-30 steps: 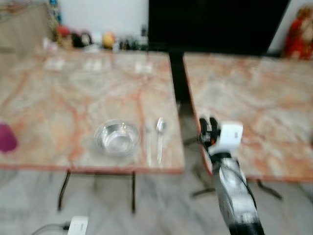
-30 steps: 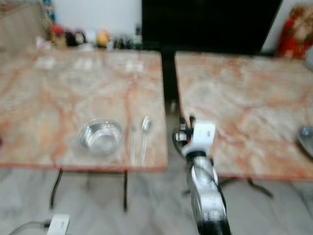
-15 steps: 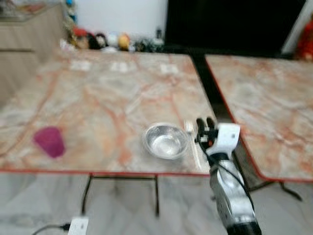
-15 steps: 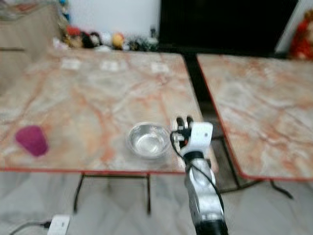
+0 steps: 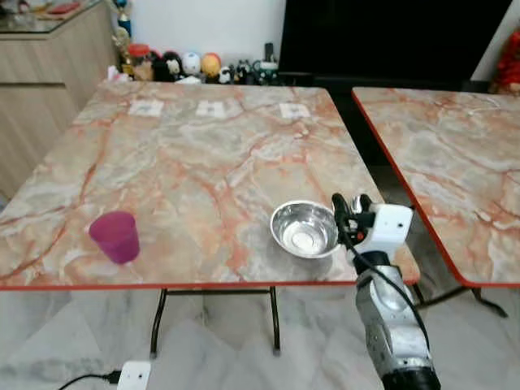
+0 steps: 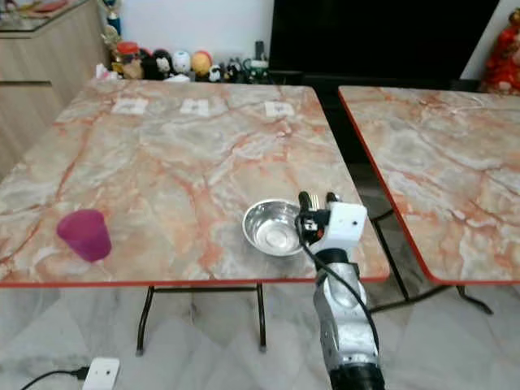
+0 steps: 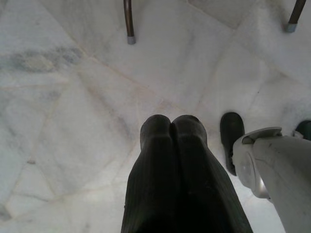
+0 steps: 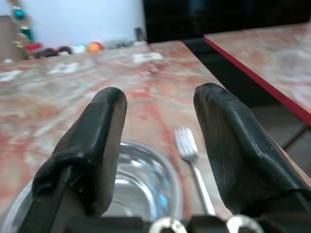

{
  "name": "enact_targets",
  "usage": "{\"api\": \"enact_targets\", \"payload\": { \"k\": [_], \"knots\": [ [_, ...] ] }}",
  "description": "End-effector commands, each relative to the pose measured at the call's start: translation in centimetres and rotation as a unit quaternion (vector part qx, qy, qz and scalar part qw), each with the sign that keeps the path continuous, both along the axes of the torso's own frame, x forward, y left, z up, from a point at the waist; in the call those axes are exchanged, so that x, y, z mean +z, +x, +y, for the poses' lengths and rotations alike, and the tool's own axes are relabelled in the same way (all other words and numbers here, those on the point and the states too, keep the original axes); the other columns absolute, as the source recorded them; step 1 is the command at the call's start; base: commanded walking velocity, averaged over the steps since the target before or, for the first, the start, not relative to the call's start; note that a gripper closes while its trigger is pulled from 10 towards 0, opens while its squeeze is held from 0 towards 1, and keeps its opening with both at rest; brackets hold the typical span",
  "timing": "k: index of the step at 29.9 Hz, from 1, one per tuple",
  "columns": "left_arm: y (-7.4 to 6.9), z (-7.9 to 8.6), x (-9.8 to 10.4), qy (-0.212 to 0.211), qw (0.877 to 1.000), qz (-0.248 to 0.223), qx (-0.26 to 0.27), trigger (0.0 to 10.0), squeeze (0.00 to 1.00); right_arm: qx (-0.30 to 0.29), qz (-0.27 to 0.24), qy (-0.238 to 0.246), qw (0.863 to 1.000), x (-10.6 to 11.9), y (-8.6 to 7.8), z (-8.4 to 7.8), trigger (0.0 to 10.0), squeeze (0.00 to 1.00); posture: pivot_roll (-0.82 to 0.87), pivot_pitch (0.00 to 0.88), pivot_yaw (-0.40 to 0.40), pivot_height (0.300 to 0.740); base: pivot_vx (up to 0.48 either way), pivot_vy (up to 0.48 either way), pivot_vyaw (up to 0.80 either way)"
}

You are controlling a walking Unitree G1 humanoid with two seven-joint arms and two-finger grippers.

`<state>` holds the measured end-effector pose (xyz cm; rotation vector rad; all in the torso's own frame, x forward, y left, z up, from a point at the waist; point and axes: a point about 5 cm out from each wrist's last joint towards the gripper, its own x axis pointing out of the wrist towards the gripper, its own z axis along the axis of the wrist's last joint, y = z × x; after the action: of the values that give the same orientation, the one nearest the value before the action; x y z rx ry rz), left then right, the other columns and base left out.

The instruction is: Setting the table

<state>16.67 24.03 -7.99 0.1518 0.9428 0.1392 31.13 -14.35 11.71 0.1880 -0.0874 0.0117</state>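
While open and empty, right hand (image 8: 158, 145) hovers well above surface (image 5: 187, 162) near edge. Fork (image 8: 192, 155) dead ahead, long axis along the fingers, beside bowl (image 5: 303, 229).

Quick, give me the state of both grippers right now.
Left gripper: shut, holding nothing, hanging idle over the floor.
Right gripper: open, holding nothing, raised at the table's near edge above the steel bowl and fork.

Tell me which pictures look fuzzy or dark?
Both eye views are sharp and bright, the steel bowl glinting. In the right wrist view the right gripper fingers loom large and soft, the fork slightly blurred. The left wrist view is dim, with the left gripper over pale floor.
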Motion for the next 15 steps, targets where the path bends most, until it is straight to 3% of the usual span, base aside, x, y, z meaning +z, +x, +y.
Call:
{"api": "enact_targets", "payload": {
  "k": [1, 13, 14, 15],
  "knots": [
    [-0.34, -0.28, -0.23, -0.007, 1.0, 0.006, -0.003, 10.0, 0.0, -0.01, 0.013, 0.013, 1.0, -0.31, 0.12, -0.56, 10.0, 1.0, 0.05, 0.0, -0.036, 0.74, 0.0, 0.0, 0.0],
    [-0.33, -0.23, -0.21, -0.007, 1.0, 0.006, -0.005, 10.0, 0.0, -0.004, 0.02, 0.014, 1.0, -0.52, 0.14, -0.46, 10.0, 1.0, 0.05, 0.001, -0.031, 0.74, 0.0, 0.0, 0.0],
    [-0.33, -0.22, -0.21, -0.007, 1.0, 0.006, -0.005, 10.0, 0.0, -0.001, 0.023, 0.012, 1.0, -0.61, 0.13, -0.42, 10.0, 0.0, 0.05, 0.002, -0.031, 0.74, 0.0, 0.0, 0.0],
    [-0.32, -0.21, -0.2, -0.007, 1.0, 0.006, -0.005, 10.0, 0.0, -0.001, 0.025, 0.011, 1.0, -0.73, 0.1, -0.43, 10.0, 0.0, 0.05, 0.002, -0.031, 0.74, 0.0, 0.0, 0.0]
  ]
}}
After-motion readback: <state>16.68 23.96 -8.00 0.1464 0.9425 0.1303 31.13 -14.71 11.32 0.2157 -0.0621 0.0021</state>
